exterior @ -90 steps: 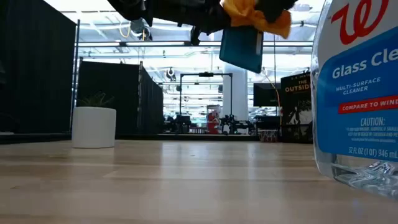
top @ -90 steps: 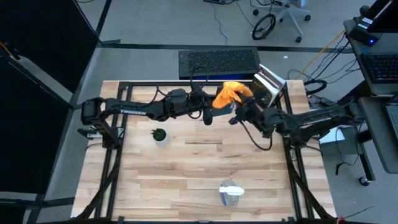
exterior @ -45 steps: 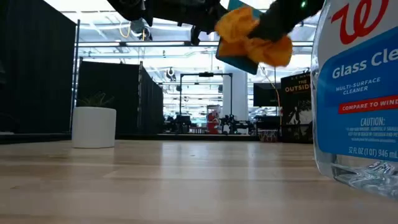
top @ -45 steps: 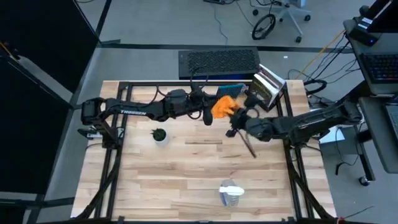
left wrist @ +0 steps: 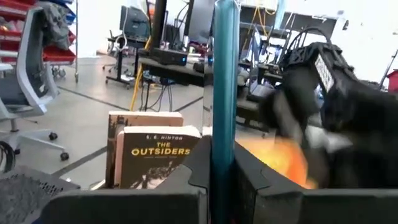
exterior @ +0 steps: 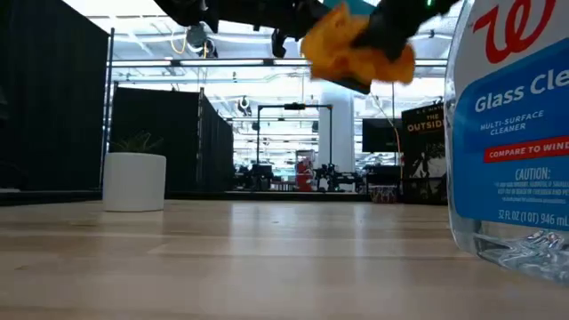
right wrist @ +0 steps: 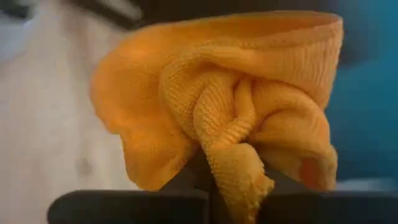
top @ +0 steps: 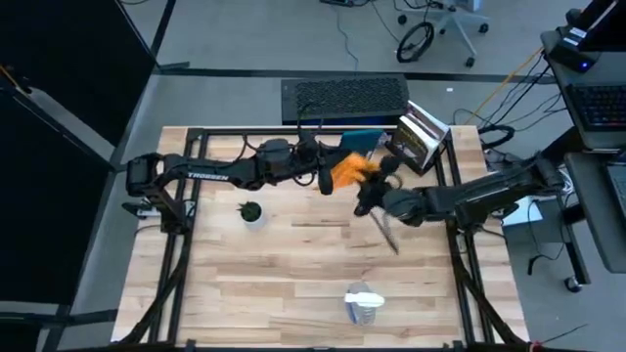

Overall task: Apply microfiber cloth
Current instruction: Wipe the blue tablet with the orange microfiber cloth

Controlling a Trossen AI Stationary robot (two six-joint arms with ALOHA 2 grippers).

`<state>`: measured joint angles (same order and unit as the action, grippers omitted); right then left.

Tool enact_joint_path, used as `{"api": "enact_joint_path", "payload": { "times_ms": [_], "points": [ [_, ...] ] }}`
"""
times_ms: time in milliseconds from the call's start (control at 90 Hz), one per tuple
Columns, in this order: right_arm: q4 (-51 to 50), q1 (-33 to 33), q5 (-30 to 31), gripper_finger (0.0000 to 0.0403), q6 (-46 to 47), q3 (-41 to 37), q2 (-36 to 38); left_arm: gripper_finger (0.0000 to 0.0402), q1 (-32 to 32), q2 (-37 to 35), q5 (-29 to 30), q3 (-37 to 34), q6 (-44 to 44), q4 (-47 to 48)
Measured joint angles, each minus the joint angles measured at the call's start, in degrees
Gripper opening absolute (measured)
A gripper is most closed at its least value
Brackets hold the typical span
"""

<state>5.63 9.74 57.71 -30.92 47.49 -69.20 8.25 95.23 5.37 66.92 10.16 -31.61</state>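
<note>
We see the right gripper (top: pixel 364 182) pinching the cloth (top: pixel 348 168) against the tablet (top: pixel 358 140). The left gripper (top: pixel 331 156) clamps that tablet upright.

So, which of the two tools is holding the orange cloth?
The right tool, reaching in from the right side of the table, is shut on the microfiber cloth. The left tool instead clamps a thin teal tablet edge-on.

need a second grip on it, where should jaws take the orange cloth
Grip the microfiber cloth at its loose draped edge, coming from the table side. The right gripper already pinches the bunched middle, and the teal tablet held by the left gripper backs its far side.
</note>
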Motion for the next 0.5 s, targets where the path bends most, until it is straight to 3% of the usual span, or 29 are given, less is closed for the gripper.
{"api": "enact_joint_path", "payload": {
  "times_ms": [211,500],
  "points": [
    [-1.64,-0.83,-1.23,0.0011,4.28,-0.47,4.47,0.0008,-0.04,0.10,-0.42,-0.02,0.04,-0.02],
    [-3.66,-1.03,-7.04,0.0011,16.85,-5.92,-3.15,0.0008,-0.04,0.38,-0.12,-0.25,-0.63,0.66]
  ]
}}
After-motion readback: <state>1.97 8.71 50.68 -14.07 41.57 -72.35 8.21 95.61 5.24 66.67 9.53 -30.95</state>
